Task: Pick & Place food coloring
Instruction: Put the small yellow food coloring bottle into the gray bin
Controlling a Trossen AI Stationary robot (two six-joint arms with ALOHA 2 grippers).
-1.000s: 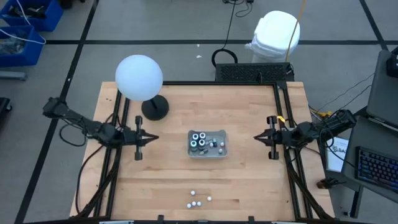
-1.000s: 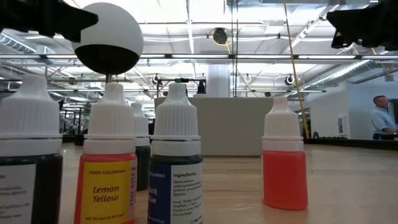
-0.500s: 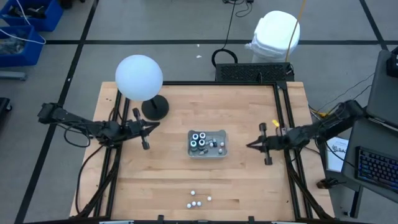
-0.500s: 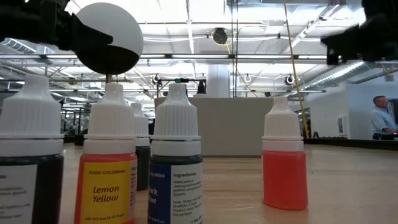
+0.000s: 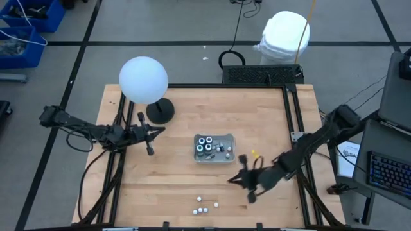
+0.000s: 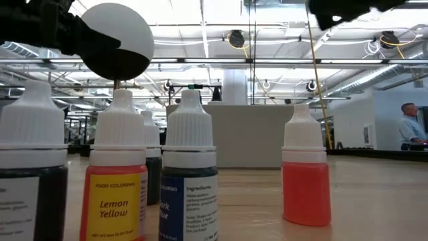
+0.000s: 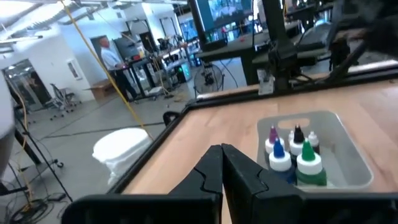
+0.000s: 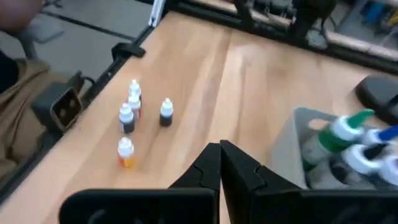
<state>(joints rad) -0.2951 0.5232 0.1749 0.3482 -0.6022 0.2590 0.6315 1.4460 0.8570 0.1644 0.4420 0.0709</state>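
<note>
Five small dropper bottles of food coloring [image 5: 203, 206] stand in a loose cluster on the wooden table [image 5: 173, 173], well apart from the clear tray [image 5: 214, 158], toward the table's near edge. We see them close up in the low view: one with a black body at the far left, one labelled Lemon Yellow [image 6: 121, 174], one dark blue [image 6: 189, 171], another dark one partly hidden behind and one orange-red [image 6: 305, 167], all with white caps. More bottles stand upright inside the tray, which sits near the middle of the table; in the left wrist view we can make out caps of purple, black, blue, green and white [image 7: 290, 149].

We find the right gripper [image 5: 232, 180] well above the table between the tray and the loose cluster, just off the tray's near right corner. Its fingers are pressed together and hold nothing. The left gripper [image 5: 154, 131] hangs to the left of the tray, well apart from it, pointing toward it; its fingers [image 7: 214, 169] are also closed together and empty.

Behind the tray and to its left stands a white globe lamp [image 5: 143, 79] on a dark round base. A person [image 6: 408, 127] is visible far off in the room beyond the table.
</note>
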